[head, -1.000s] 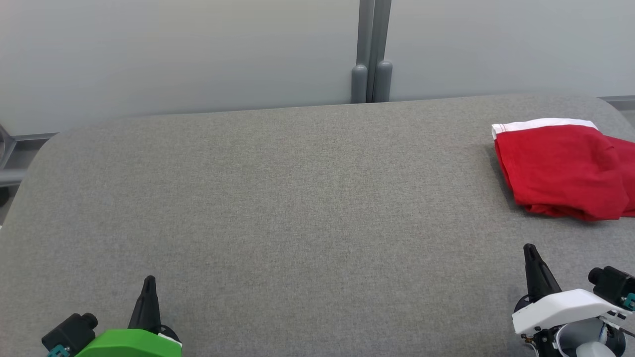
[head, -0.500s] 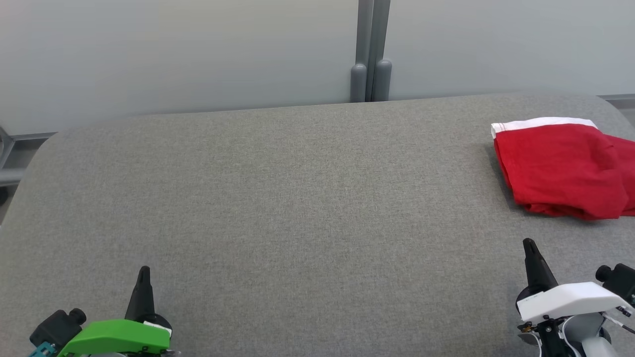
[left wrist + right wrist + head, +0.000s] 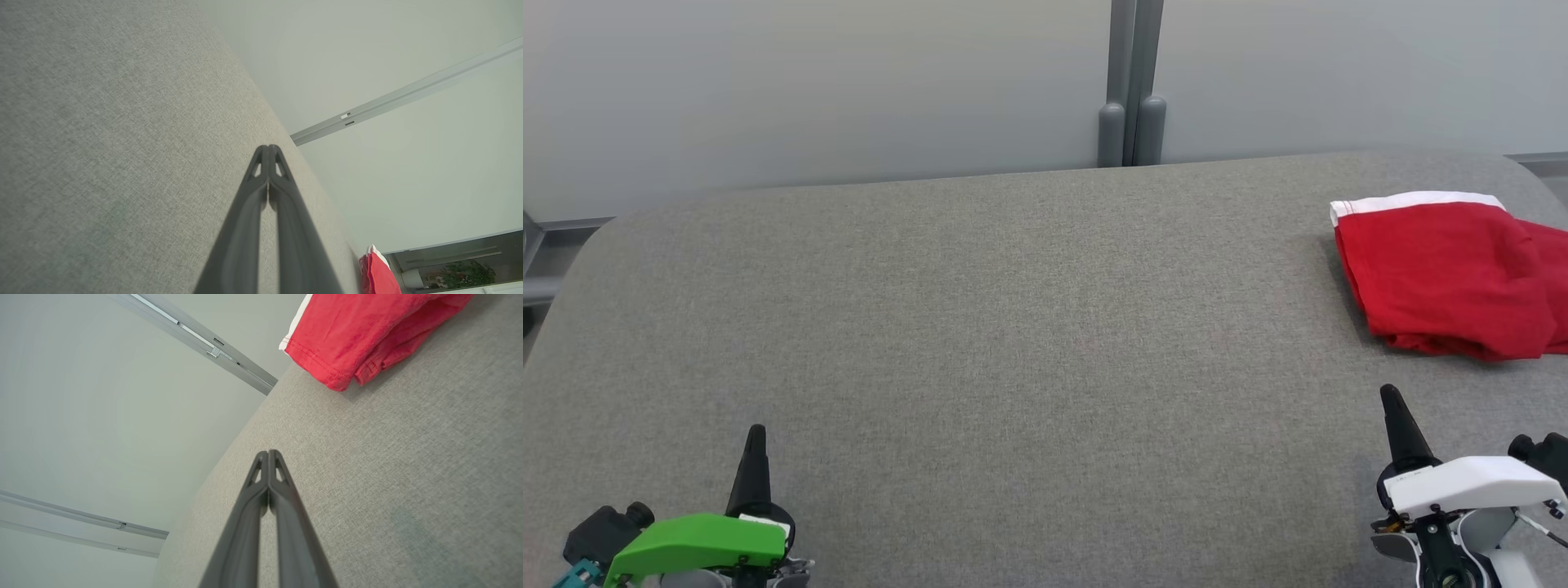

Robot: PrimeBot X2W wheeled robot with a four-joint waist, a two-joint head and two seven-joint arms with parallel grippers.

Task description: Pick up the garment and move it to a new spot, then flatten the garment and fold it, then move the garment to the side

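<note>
**Operator:** What faults are possible from this state?

**Technician:** Three.
1. The left gripper [image 3: 756,431] and the right gripper [image 3: 1387,394] are both clenched, with nothing between the fingers. In my judgement, an approach to the garment [image 3: 1445,278] in that condition would shove the cloth along the grey padded surface [image 3: 1013,327] instead of taking it. Open the fingers before contact.
2. The garment lies in several layers, and the hems [image 3: 347,377] are stacked at its near corner in the right wrist view. A shallow pinch would likely lift the top layer alone and pull the fold apart.
3. The garment runs off the right edge of the head view, close to the rounded far-right corner of the surface. A push toward that side could carry it over the edge. How much cloth lies beyond the frame cannot be determined.

**Operator:** Where is the garment relative to each gripper?

**Technician:** The red garment lies at the far right of the surface, with its white waistband [image 3: 1413,202] toward the wall [image 3: 809,98].
- **Right gripper:** the garment is ahead of it and slightly to its right. It is near but apart, with a strip of bare surface between the fingertips and the nearest hem.
- **Left gripper:** it hangs at the lower left, well apart from the garment, with the breadth of the surface between them. In the left wrist view the garment appears as a small red patch beyond the fingers, at the lower right.

**Operator:** Task status?

**Technician:** The garment looks folded and set aside. Whether the sequence is finished cannot be settled from this.
</note>
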